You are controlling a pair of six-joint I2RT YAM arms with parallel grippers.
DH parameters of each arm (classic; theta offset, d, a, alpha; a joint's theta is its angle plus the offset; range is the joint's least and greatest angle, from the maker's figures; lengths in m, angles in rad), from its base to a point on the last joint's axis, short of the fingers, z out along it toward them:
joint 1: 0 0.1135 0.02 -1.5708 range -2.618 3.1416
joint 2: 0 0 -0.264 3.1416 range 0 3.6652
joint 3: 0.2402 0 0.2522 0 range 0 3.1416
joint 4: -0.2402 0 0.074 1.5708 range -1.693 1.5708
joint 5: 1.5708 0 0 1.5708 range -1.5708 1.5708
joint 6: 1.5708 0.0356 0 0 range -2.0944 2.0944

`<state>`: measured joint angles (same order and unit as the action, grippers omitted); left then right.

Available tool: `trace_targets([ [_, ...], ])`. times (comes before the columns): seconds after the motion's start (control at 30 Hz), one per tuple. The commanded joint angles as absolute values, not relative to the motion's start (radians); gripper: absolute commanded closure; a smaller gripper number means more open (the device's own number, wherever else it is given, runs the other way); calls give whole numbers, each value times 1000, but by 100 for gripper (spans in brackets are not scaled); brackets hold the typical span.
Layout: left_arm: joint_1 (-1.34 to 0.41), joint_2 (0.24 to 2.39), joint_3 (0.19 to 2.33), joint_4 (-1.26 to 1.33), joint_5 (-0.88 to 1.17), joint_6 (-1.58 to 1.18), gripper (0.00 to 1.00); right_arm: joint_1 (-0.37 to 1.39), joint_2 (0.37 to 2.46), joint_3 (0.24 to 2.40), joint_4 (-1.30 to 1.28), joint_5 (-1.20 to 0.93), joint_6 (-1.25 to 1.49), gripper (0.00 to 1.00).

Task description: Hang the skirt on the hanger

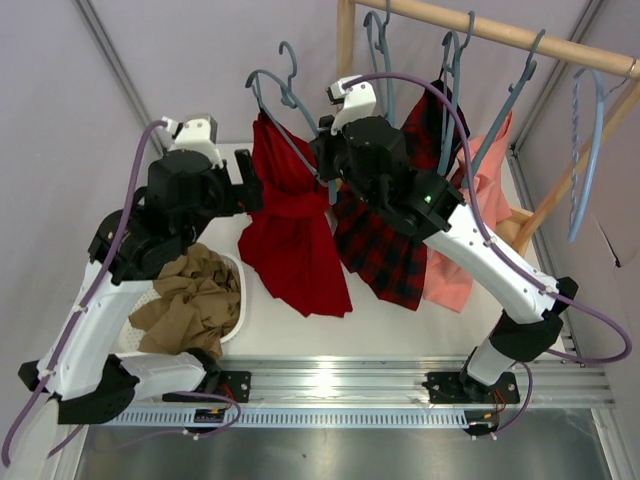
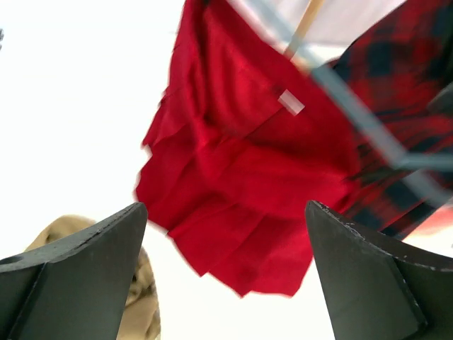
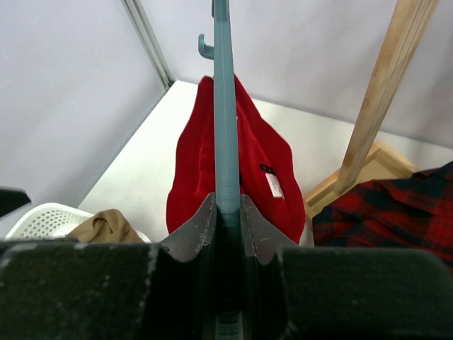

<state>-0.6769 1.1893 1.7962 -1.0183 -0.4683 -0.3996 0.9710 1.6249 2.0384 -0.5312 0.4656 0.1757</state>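
The bright red skirt [image 1: 292,225] hangs draped over a grey-blue hanger [image 1: 283,92], lifted above the table. My right gripper [image 1: 326,170] is shut on that hanger's arm. In the right wrist view the hanger [image 3: 225,120] runs straight out from between the shut jaws of the right gripper [image 3: 226,209], with the skirt [image 3: 255,163] folded over its far part. My left gripper [image 1: 252,190] is just left of the skirt. In the left wrist view it [image 2: 226,234] stands wide open with nothing between its fingers, and the skirt [image 2: 241,177] hangs apart from them.
A wooden rail [image 1: 500,35] at the back right carries several more hangers, a red-and-black plaid garment [image 1: 385,250] and a pink one [image 1: 455,265]. A paler blue hanger [image 1: 588,150] hangs at the far right. A white basket [image 1: 238,325] holds a tan garment [image 1: 190,300].
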Motion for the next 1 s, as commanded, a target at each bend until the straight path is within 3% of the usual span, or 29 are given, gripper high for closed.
trace_targets([
  [0.0, -678, 1174, 1702, -1045, -497, -356, 1, 966, 1626, 2184, -463, 453, 131, 100],
  [0.17, -638, 1147, 1574, -948, -448, -354, 0, 965, 1646, 2303, -571, 423, 92, 100],
  [0.4, -515, 1042, 1316, -654, -348, -595, 7, 966, 1537, 2109, -499, 411, 158, 100],
  [0.7, -511, 1118, 1309, -505, -394, -641, 18, 968, 1471, 1956, -426, 356, 224, 100],
  [0.83, -512, 1160, 1299, -500, -391, -670, 30, 969, 1470, 1960, -425, 364, 222, 100],
  [0.97, -512, 1180, 1315, -541, -396, -689, 26, 969, 1473, 1971, -423, 376, 207, 100],
])
